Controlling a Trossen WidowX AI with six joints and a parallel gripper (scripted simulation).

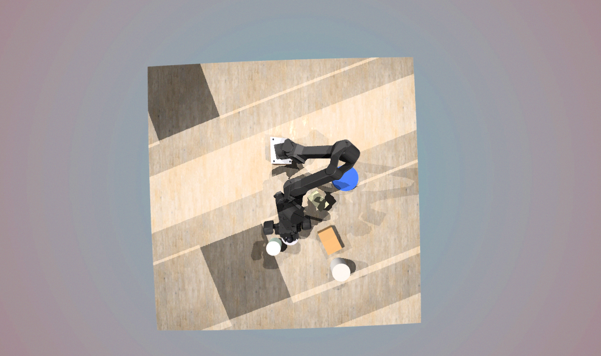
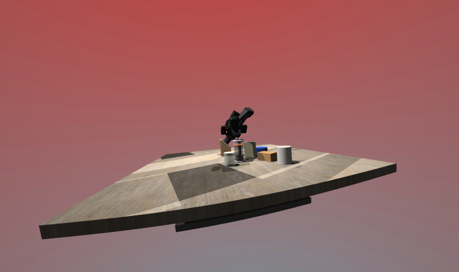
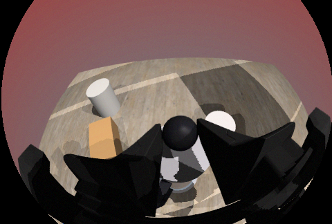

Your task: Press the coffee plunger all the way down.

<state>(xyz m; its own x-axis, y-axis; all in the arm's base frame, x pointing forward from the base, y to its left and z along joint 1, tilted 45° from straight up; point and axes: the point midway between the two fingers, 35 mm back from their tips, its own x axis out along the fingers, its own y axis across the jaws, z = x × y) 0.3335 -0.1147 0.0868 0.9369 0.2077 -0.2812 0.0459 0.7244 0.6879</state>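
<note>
The coffee press (image 2: 238,152) (image 3: 177,168) (image 1: 291,243) is a clear glass cylinder standing upright on the wooden table (image 1: 196,195) (image 2: 224,192). Its black round plunger knob (image 3: 179,133) sits low, close over the top of the glass. My gripper (image 3: 179,126) (image 2: 236,137) (image 1: 288,237) comes down from above and is shut on the knob, one dark finger on each side. In the overhead view the arm hides most of the press.
A small white-topped cup (image 1: 273,247) (image 2: 229,158) (image 3: 220,121) stands close beside the press. An orange box (image 1: 329,240) (image 2: 267,155) (image 3: 102,138), a white cylinder (image 1: 340,271) (image 2: 284,155) (image 3: 104,97), a beige box (image 1: 318,200) (image 2: 249,149) and a blue disc (image 1: 346,179) (image 2: 261,148) stand nearby.
</note>
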